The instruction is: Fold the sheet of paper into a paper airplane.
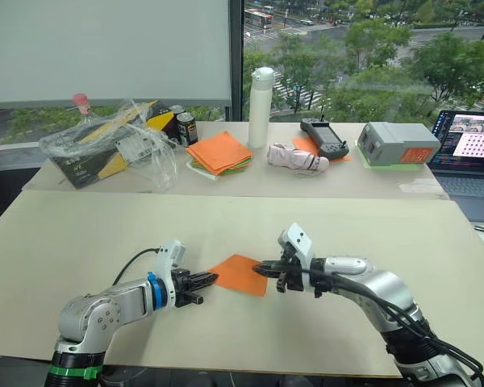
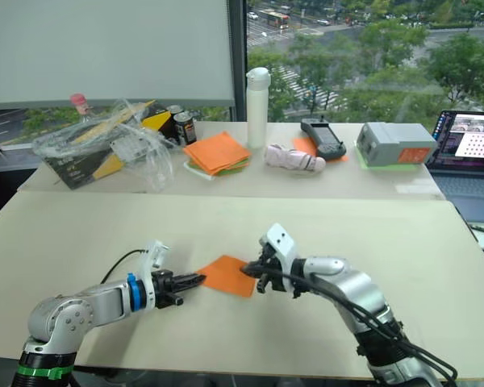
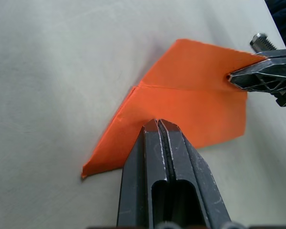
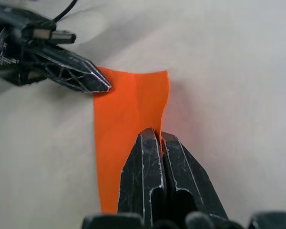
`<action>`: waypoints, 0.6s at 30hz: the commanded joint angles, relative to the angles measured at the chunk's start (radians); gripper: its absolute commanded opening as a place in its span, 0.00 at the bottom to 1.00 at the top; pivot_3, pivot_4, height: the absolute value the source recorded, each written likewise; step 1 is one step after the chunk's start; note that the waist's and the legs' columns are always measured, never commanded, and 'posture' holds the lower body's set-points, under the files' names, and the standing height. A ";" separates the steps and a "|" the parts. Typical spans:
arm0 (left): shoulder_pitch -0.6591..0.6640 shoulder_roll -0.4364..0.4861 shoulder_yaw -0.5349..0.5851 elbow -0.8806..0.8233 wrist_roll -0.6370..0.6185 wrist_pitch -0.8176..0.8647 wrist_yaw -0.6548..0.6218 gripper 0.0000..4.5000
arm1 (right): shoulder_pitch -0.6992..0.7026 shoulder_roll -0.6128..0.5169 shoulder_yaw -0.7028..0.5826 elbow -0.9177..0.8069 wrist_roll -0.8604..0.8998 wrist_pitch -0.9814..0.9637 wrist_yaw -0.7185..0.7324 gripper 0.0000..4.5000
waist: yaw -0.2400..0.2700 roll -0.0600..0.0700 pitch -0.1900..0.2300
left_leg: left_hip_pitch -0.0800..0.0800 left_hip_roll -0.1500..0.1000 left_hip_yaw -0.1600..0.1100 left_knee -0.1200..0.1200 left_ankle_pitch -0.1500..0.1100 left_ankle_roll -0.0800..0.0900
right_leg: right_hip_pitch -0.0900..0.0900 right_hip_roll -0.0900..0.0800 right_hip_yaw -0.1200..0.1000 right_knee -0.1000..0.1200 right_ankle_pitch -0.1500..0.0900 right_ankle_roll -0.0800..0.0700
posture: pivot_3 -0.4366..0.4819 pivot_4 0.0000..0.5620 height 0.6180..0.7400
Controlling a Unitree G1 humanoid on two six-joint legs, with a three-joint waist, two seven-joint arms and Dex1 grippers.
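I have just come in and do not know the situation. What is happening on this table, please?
A two-armed robot is folding an orange sheet of paper on the near table. The left claw, shut empty, rests on top of it and the right claw is shut on one edge of it. The paper is already partly folded, with a crease and layered flaps, but is not yet a finished airplane.

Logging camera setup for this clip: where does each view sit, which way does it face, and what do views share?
Left eye view: on the head, facing forward and down at the table; both arms show.
Right eye view: same head camera, same scene.
Left wrist view: on the left wrist, looking along the left gripper, shut empty and resting on top of the sheet of paper.
Right wrist view: on the right wrist, looking along the right gripper, shut on the paper's edge.
Shared: both wrist views show the orange paper and the other gripper's tip.
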 commanded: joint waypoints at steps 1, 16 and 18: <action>0.021 0.010 -0.026 0.018 0.017 0.039 0.009 0.00 | 0.012 -0.025 0.014 -0.006 -0.100 -0.226 0.038 0.01 | -0.001 0.000 0.000 | 0.000 0.000 0.000 0.000 0.000 0.000 | 0.000 0.000 0.000 0.000 0.000 0.000 | 0.48 0.27 1.00; 0.018 0.015 -0.027 0.018 0.018 0.040 0.004 0.00 | 0.020 -0.099 0.099 0.235 -0.455 -0.982 0.097 0.01 | 0.002 0.000 0.000 | 0.001 0.000 0.000 0.000 0.000 0.000 | 0.001 0.000 0.000 -0.001 0.000 0.000 | 0.48 0.27 1.00; 0.018 0.014 -0.026 0.017 0.017 0.041 0.004 0.00 | 0.013 -0.103 0.103 0.260 -0.490 -1.049 0.086 0.01 | 0.002 0.000 0.000 | 0.001 0.000 0.000 0.000 0.000 0.000 | 0.001 0.000 0.000 -0.001 0.000 0.000 | 0.48 0.27 1.00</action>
